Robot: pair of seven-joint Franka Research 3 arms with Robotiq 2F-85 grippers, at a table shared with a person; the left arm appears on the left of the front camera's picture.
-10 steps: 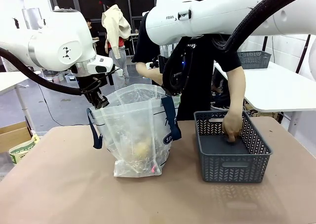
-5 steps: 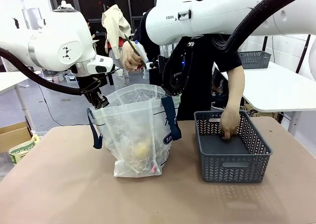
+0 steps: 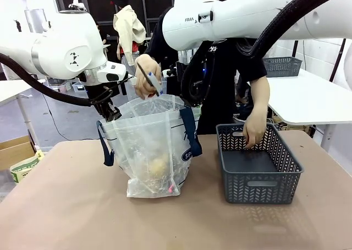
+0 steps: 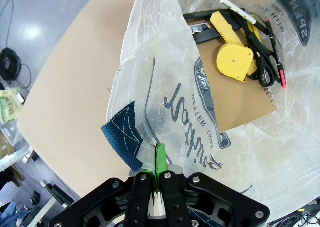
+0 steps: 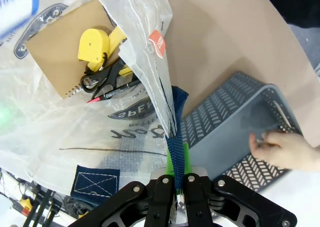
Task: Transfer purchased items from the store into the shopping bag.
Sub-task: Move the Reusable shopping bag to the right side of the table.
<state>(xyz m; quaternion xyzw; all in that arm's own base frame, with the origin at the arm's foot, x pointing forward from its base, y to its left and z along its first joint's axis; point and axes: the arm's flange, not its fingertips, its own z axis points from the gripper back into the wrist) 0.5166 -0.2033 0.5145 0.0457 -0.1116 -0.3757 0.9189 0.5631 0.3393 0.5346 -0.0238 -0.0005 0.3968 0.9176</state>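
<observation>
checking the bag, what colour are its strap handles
Navy blue strap handles, best in the front view.

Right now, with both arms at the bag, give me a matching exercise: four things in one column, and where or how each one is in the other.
Things:
1. left jaws
2. right jaws
3. yellow tape measure
4. basket

States:
A. a person's hand on its rim
B. lying on the tan notebook inside the shopping bag
C. shut on a navy strap
D. shut on clear bag plastic beside a strap patch

Pairs: 1-D, 2-C, 3-B, 4-A.
</observation>
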